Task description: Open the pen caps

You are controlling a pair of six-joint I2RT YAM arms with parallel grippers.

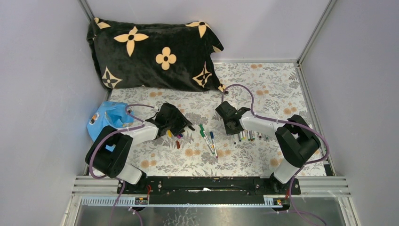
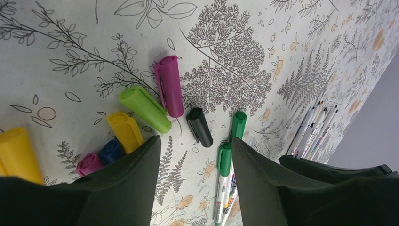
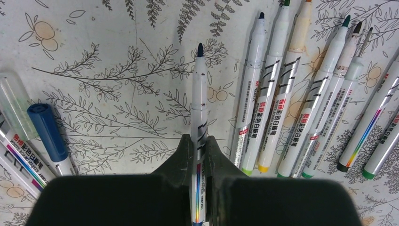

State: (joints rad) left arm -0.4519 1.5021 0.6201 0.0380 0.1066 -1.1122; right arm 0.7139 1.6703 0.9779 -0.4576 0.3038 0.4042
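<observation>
Loose pen caps lie on the floral cloth in the left wrist view: magenta (image 2: 169, 84), green (image 2: 145, 108), yellow (image 2: 126, 129), black (image 2: 200, 127), blue (image 2: 110, 150) and pink (image 2: 89, 162). My left gripper (image 2: 195, 141) hangs open just above them, holding nothing; the black cap lies just beyond its fingertips. A green-capped pen (image 2: 225, 162) lies by its right finger. My right gripper (image 3: 199, 141) is shut on an uncapped pen (image 3: 199, 94) with a dark tip. Several uncapped pens (image 3: 282, 94) lie in a row to its right, and a blue-capped pen (image 3: 47, 132) to its left.
A black pillow with cream flowers (image 1: 155, 52) fills the back left. A blue cloth item (image 1: 106, 117) sits by the left wall. A few capped pens (image 1: 208, 139) lie between the two grippers. Grey walls close in on both sides.
</observation>
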